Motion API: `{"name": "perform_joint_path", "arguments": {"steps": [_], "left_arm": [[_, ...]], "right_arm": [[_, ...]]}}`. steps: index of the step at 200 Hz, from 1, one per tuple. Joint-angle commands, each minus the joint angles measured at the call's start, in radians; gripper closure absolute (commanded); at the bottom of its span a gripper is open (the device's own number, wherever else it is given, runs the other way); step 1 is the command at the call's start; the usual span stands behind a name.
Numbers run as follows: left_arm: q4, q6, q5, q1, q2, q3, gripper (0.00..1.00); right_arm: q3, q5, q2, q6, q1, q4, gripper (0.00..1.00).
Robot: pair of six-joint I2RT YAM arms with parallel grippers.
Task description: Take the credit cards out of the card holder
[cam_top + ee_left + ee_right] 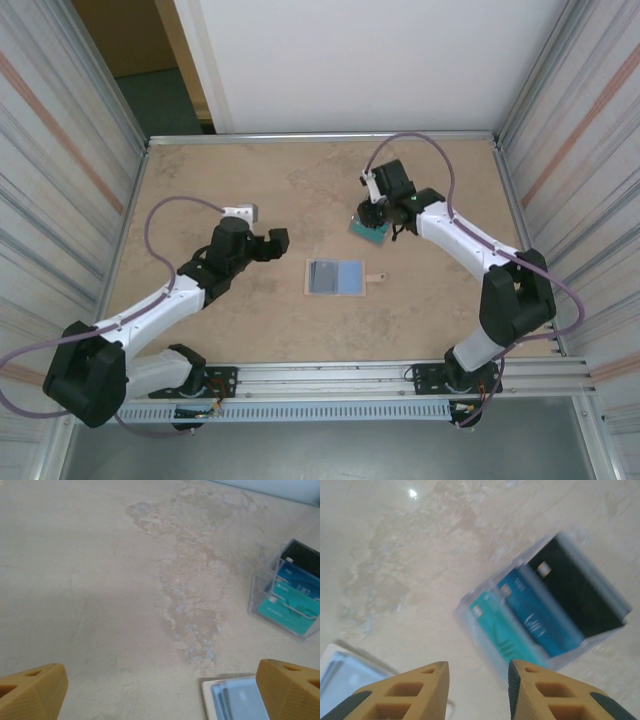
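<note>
While my right pincer [477, 667] hangs narrowly parted, empty, over the boxed credit cards [540, 615], the card holder [335, 277] lies mid-frame on the tabletop [220, 180], long axis left-right, near my wide-open left pincer [275, 243].

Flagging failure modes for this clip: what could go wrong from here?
The right tool hangs close to the clear card stand; a low swing could tip it and spill the teal, blue and black cards. The open wallet lies flat and unheld on the table; picking from it could drag it.
</note>
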Motion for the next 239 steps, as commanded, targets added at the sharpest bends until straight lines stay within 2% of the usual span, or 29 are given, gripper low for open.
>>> {"name": "perform_joint_path", "arguments": {"steps": [1, 21, 42, 67, 120, 195, 239], "left_arm": [[0.049, -0.091, -0.015, 0.041, -0.045, -0.035, 0.01], [0.076, -0.104, -0.021, 0.058, -0.062, -0.068, 0.01], [0.117, -0.116, -0.032, 0.061, -0.083, -0.104, 0.01], [0.106, -0.119, -0.054, 0.063, -0.096, -0.116, 0.01], [0.092, -0.107, -0.103, 0.063, -0.118, -0.142, 0.01], [0.052, -0.115, -0.13, 0.065, -0.124, -0.147, 0.01], [0.054, -0.113, -0.127, 0.064, -0.109, -0.145, 0.01]], "right_arm": [[-0.046, 0.07, -0.052, 0.211, 0.07, -0.019, 0.62], [-0.082, 0.115, -0.064, 0.293, 0.144, -0.049, 0.61], [-0.094, 0.221, -0.064, 0.361, 0.23, -0.108, 0.57], [-0.104, 0.272, -0.054, 0.433, 0.31, -0.15, 0.55], [-0.079, 0.221, 0.055, 0.521, 0.443, -0.119, 0.53], [-0.043, 0.119, 0.181, 0.548, 0.5, -0.038, 0.54], [-0.007, 0.146, 0.234, 0.539, 0.497, -0.046, 0.54]]}}
